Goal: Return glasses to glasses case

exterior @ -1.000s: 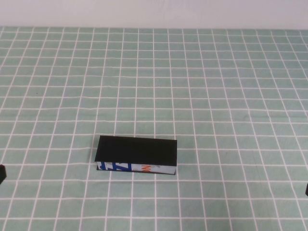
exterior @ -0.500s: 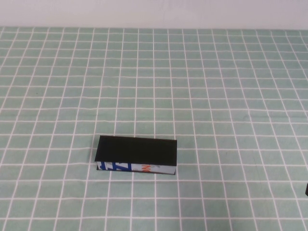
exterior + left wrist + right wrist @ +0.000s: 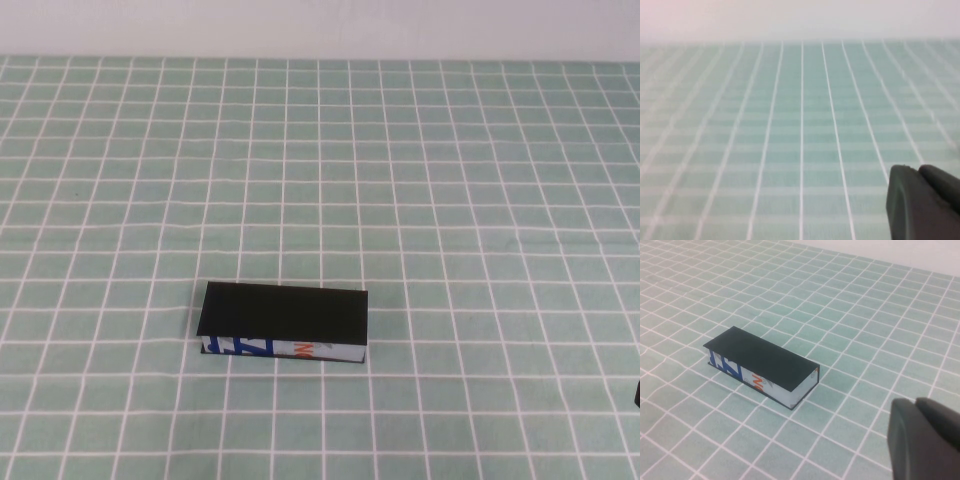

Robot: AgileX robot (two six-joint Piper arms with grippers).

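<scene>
The table (image 3: 420, 180) is covered edge to edge by a green cloth ruled with a white grid, and a pale wall runs along its far edge.

The glasses case (image 3: 283, 324) is the only object lying on the cloth. It sits toward the near edge, a little left of the middle, with its long side parallel to that edge. Its flat black lid is down, flush with the box, and the front side facing the robot shows blue, white and orange print. In the right wrist view the case (image 3: 761, 366) lies at an angle, lid closed, with the blue marks and an orange mark on its long side and a plain pale end panel.

The glasses do not show in any view, and with the lid down the case's inside is hidden.

The right gripper (image 3: 637, 395) appears only as a dark sliver at the table's near right corner, well apart from the case. The right wrist view shows 2 dark fingers, shut together, above bare cloth.

The left gripper is out of the high view. The left wrist view shows 2 dark fingers, shut together, above bare cloth, over blurred grid lines.
</scene>
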